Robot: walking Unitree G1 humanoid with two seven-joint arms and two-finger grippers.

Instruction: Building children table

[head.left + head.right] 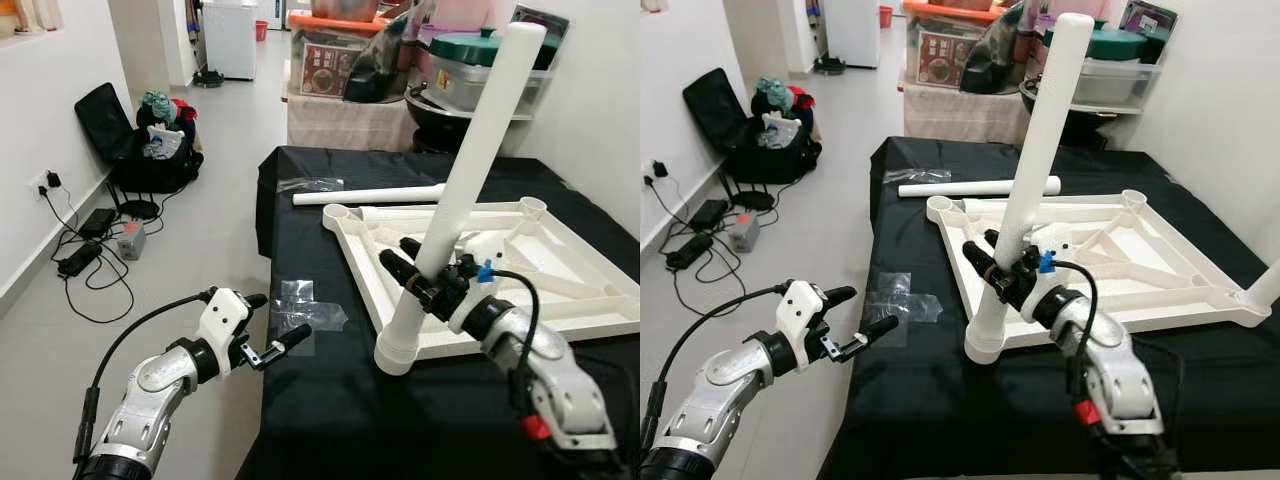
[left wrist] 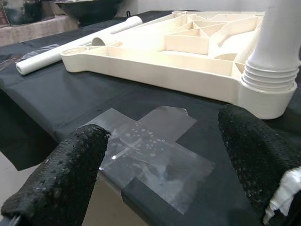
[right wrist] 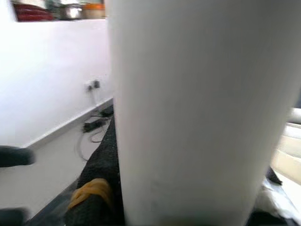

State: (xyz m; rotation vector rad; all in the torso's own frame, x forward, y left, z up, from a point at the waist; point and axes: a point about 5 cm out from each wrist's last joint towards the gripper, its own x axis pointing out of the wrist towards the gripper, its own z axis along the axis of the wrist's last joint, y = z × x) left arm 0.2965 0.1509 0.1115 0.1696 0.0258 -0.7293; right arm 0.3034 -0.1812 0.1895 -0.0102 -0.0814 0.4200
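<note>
An upside-down white tabletop [image 1: 352, 262] lies on a table under a black cloth [image 1: 330, 420]. A white leg [image 1: 470, 170] stands tilted in its near-left corner socket [image 1: 397, 352]. My right gripper [image 1: 418, 270] is shut on this leg low down, just above the socket; the leg [image 3: 188, 113] is pressed close against the right wrist camera. A second white leg [image 1: 370, 195] lies loose on the cloth behind the tabletop. My left gripper [image 1: 280, 318] is open at the table's left edge, empty, over a clear plastic sheet [image 2: 150, 146].
Another clear wrapper [image 1: 310, 184] lies at the far left of the cloth. On the floor to the left are a black bag with clothes [image 1: 150, 150] and cables with adapters [image 1: 90, 250]. Stacked boxes and pots [image 1: 350, 60] stand behind the table.
</note>
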